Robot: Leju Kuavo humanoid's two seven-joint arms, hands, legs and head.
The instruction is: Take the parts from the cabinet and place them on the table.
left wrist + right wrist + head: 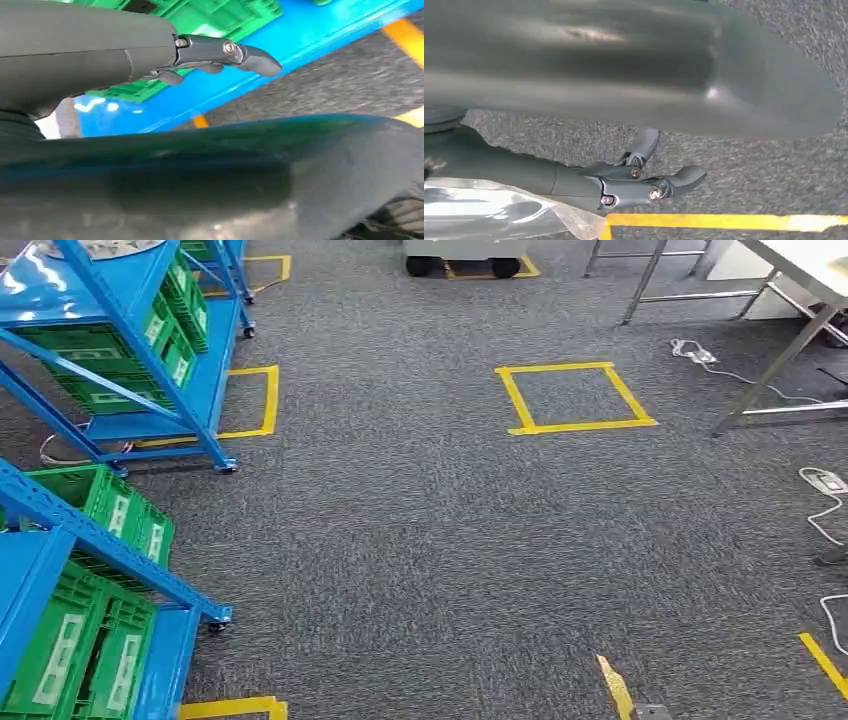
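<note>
Two blue cabinet racks stand at the left, a far rack and a near rack, both loaded with green crates. A corner of the white table on metal legs shows at the upper right. My left hand hangs beside a blue shelf and a green crate, its fingers stretched out with nothing in them. My right hand hangs over the grey carpet and holds nothing; clear plastic lies along its outside.
Grey carpet lies between the racks and the table, with a yellow tape square in the middle. White cables and a power strip trail on the floor at the right. A wheeled unit stands at the far end.
</note>
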